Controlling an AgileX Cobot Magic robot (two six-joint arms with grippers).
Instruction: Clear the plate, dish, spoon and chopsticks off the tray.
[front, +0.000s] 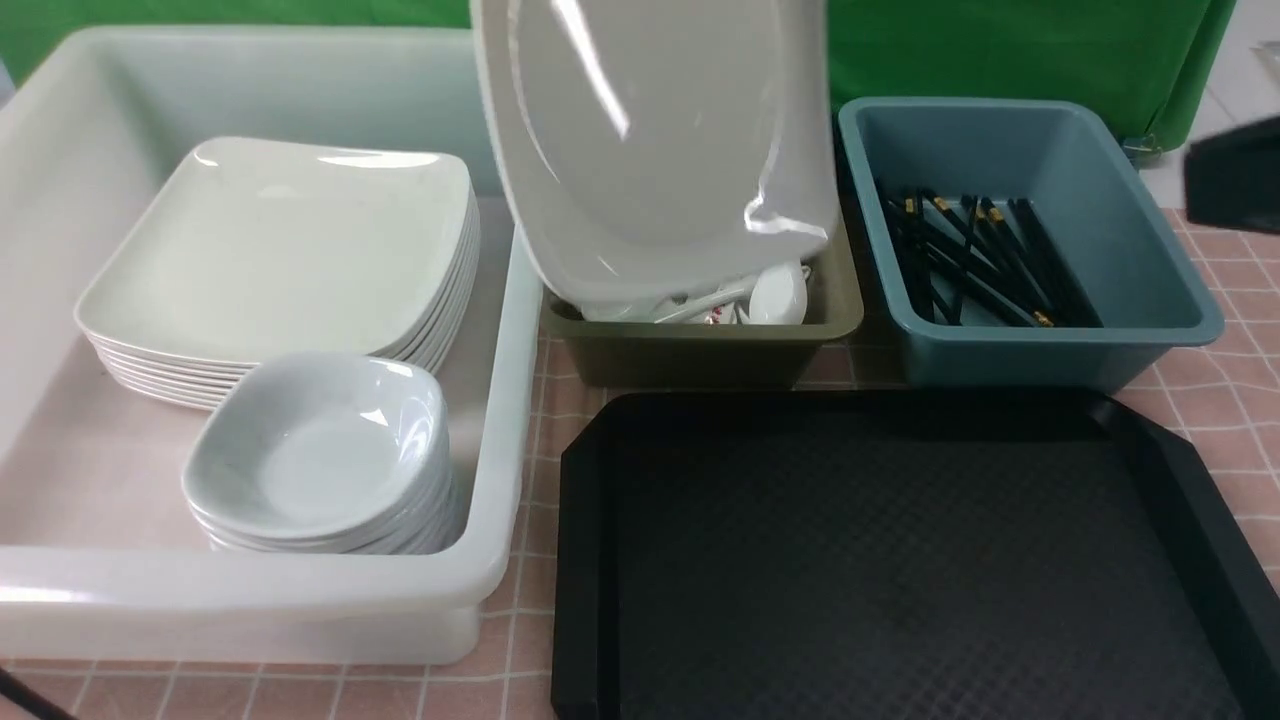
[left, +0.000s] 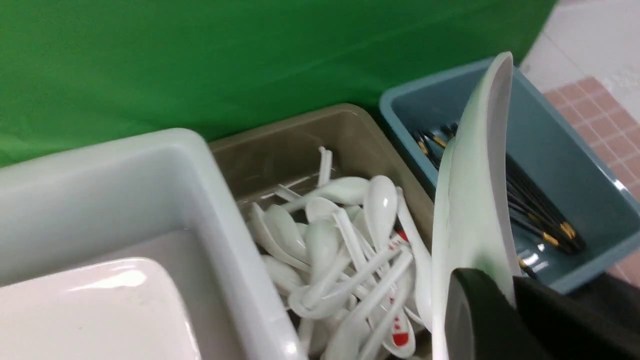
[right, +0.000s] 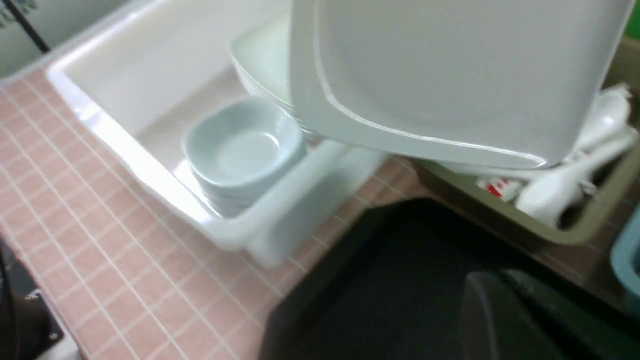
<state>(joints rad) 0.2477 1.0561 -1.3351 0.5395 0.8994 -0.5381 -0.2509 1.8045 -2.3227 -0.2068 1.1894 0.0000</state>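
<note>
plate (front: 650, 140): up at 12 o'clock, tilted over olive bin (front: 700, 355) (spoons (front: 778, 292) piled inside, lol) | left hand (left: 507, 300): clenched on plate's edge | right hand (right: 505, 305): clenched | tray (front: 900, 560): 5 o'clock on bench (front: 1230, 400)

Bright, even light; glare streaks the plate (front: 650, 150); right wrist view blurred.

Left hand (left: 513, 300) matte black, smooth, rounded

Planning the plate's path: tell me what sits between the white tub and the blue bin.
The olive bin full of white spoons, with the plate held tilted over it; clearest in the left wrist view.
</note>
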